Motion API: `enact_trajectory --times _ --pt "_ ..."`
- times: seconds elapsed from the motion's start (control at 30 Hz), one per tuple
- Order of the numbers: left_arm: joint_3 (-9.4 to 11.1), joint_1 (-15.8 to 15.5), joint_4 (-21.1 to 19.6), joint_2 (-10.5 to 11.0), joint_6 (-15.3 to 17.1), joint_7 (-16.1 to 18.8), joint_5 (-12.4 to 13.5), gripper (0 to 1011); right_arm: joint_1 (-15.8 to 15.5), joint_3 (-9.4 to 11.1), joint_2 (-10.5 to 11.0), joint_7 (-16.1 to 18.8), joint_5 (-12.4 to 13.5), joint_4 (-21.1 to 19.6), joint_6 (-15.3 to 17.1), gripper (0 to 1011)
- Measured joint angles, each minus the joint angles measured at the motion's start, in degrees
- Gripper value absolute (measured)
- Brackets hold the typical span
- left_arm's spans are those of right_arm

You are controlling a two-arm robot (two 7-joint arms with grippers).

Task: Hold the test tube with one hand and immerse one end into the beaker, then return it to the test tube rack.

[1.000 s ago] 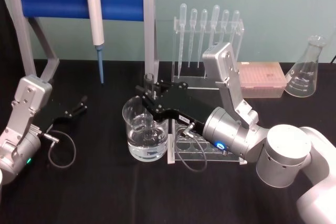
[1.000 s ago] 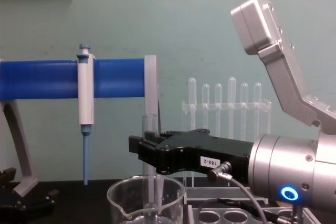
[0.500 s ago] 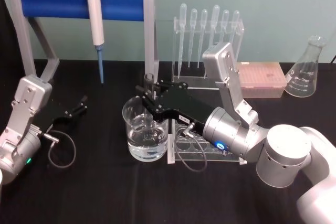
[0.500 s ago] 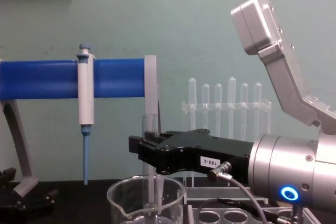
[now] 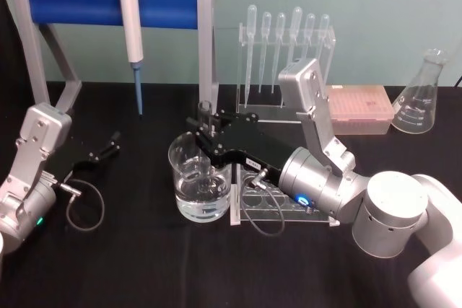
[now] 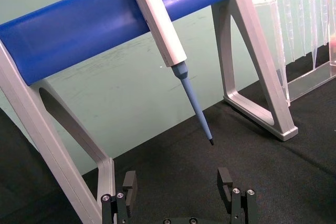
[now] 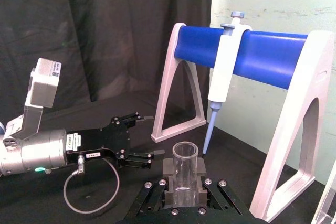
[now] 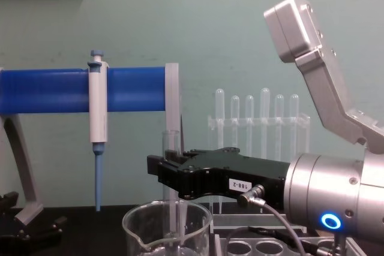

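Observation:
The test tube [image 5: 205,111] stands upright, and my right gripper [image 5: 205,133] is shut on its upper part. Its lower end is inside the beaker [image 5: 182,191], which holds clear liquid. In the chest view the test tube [image 8: 171,143] runs down past the black right gripper [image 8: 163,173] and inside the rim of the beaker [image 8: 139,225]. The right wrist view shows the test tube's [image 7: 185,173] open top clamped between two pads [image 7: 168,171]. My left gripper [image 5: 103,151] rests parked on the table at the left, its fingers [image 6: 129,185] spread open.
Behind the beaker, a white-and-blue pipettor [image 5: 131,30] hangs on a blue-barred stand [image 5: 72,3]. A rack of pipettes [image 5: 285,52], a pink tip box [image 5: 359,108] and a conical flask [image 5: 419,96] line the back right. A clear tube rack [image 5: 278,212] lies under my right wrist.

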Motion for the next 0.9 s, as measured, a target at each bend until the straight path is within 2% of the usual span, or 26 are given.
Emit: enact_trajectory --times 0.9 --pt "0.0 0.0 0.0 0.0 0.0 0.0 0.0 1000 0.0 0.0 0.0 0.0 0.0 0.0 0.0 225"
